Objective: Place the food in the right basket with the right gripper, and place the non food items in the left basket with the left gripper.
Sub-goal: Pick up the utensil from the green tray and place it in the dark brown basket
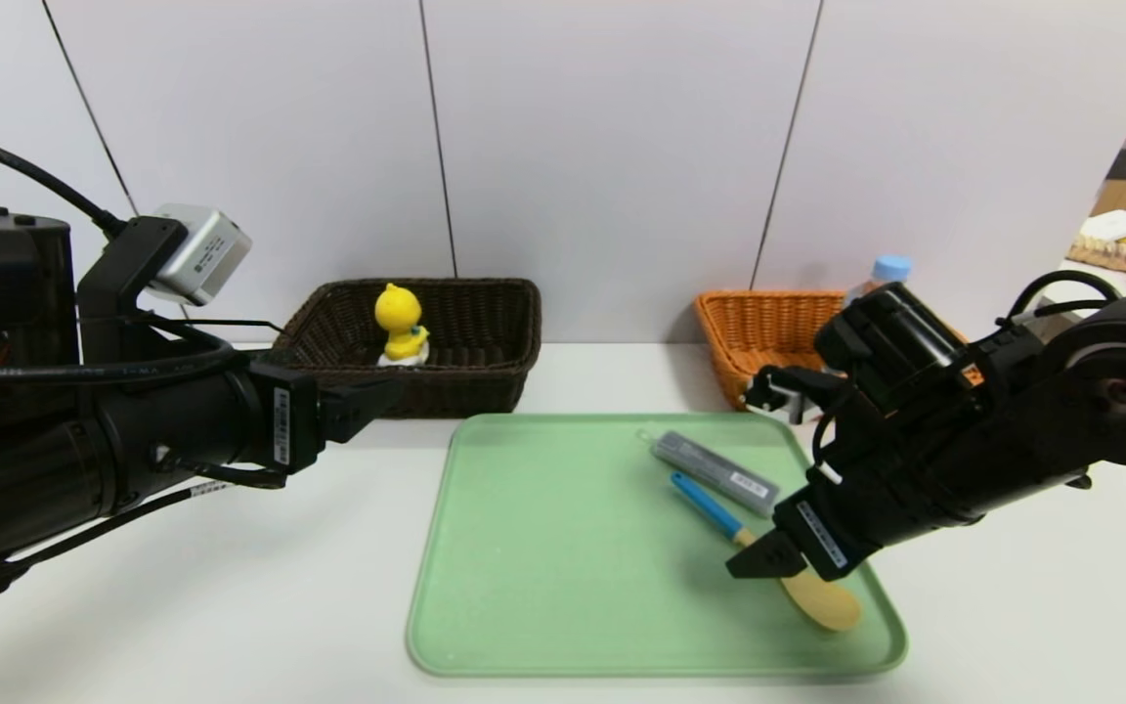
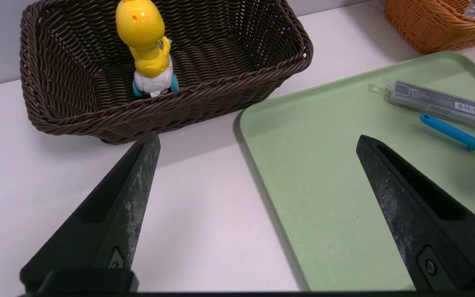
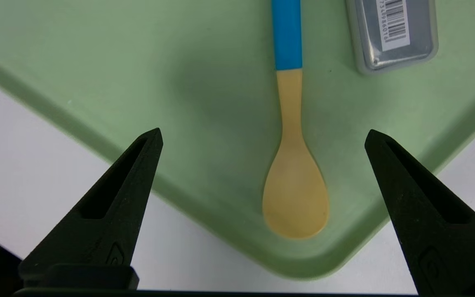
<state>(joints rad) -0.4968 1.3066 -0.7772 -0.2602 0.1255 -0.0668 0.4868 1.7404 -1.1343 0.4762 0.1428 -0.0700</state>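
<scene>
the bottle (image 1: 888, 277) is already in the orange basket (image 1: 768, 328) at the far right and the duck (image 1: 400, 323) in the dark basket (image 1: 465, 393) at the far left, while the spoon (image 1: 822, 598) and the grey case (image 1: 716, 472) remain for sorting on the right part of the tray (image 1: 524, 548), below the wide, empty right claw (image 3: 264, 132), and the left claw (image 2: 258, 138), also wide and empty, is near the dark basket.

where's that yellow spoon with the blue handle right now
In the head view, the yellow spoon with a blue handle lies on the right side of the pale green tray, beside the flat grey rectangular case.
</scene>
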